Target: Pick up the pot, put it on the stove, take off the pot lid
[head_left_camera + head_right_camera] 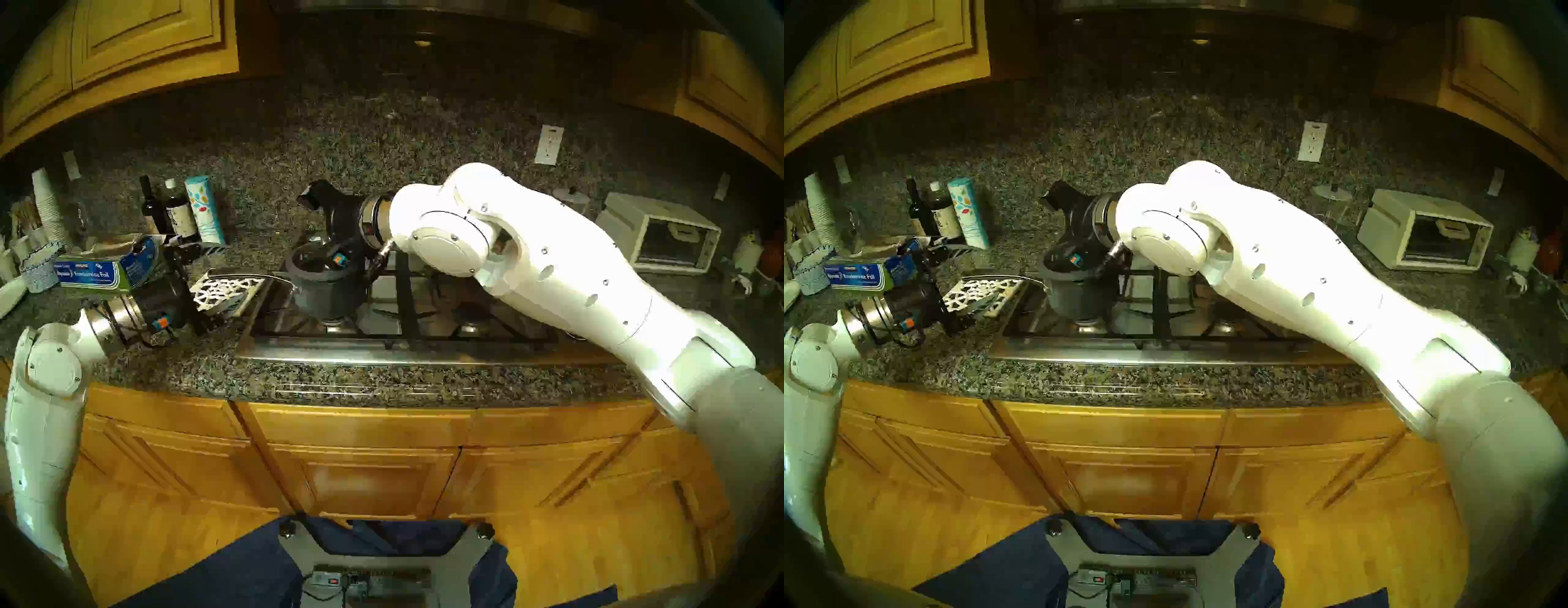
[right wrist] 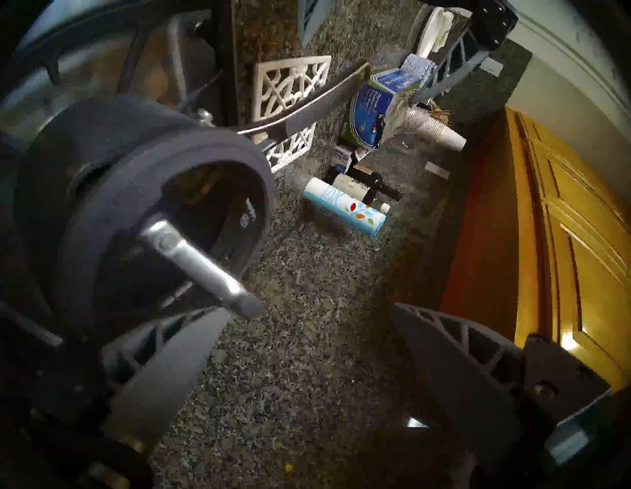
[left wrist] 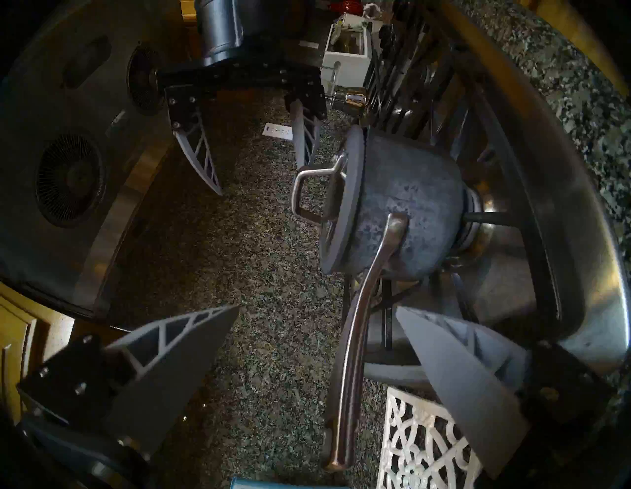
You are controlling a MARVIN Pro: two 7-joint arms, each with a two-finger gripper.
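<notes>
- Small deep dark-grey saucepan (image 1: 329, 293) with straight sides; stands on the front left burner grate of the stove; its long silver metal handle (image 3: 355, 341) reaches out leftward over the stove's edge, above the trivet.
- Round dark-grey flat lid (image 3: 341, 201) with wide rim and arched silver loop handle (image 3: 307, 191); seated on the saucepan, as the left wrist view shows; in the right wrist view the loop (image 2: 201, 266) appears close and blurred, just beyond the near fingertip.
- Stainless-steel gas cooktop (image 1: 382, 352) with black cast-iron grates; set into the speckled granite counter (image 1: 339, 382); saucepan on its left half.
- Right gripper (image 3: 256, 160), black body with grey ribbed fingers; jaws stand wide apart, holding nothing; poised just above the lid with the loop handle near one fingertip; no contact can be made out.
- Left gripper (image 3: 317, 317), same build; fingers spread wide, empty; hovers over the counter left of the stove, the saucepan's long handle lying between its two fingers without touching either.
- White openwork metal trivet (image 1: 225, 291); lies on the counter touching the stove's left edge.
- Blue and green box of foil (image 1: 93, 276); on the counter, left of the trivet.
- Two dark glass bottles (image 1: 169, 212) and a pale blue cylindrical canister (image 1: 205, 210) with leaf print; upright against the granite backsplash.
- Stack of white paper cups (image 1: 49, 204); far left.
- White toaster oven (image 1: 662, 233); on the counter, well to the right of the stove.
- White wall socket (image 1: 548, 144); on the backsplash.
</notes>
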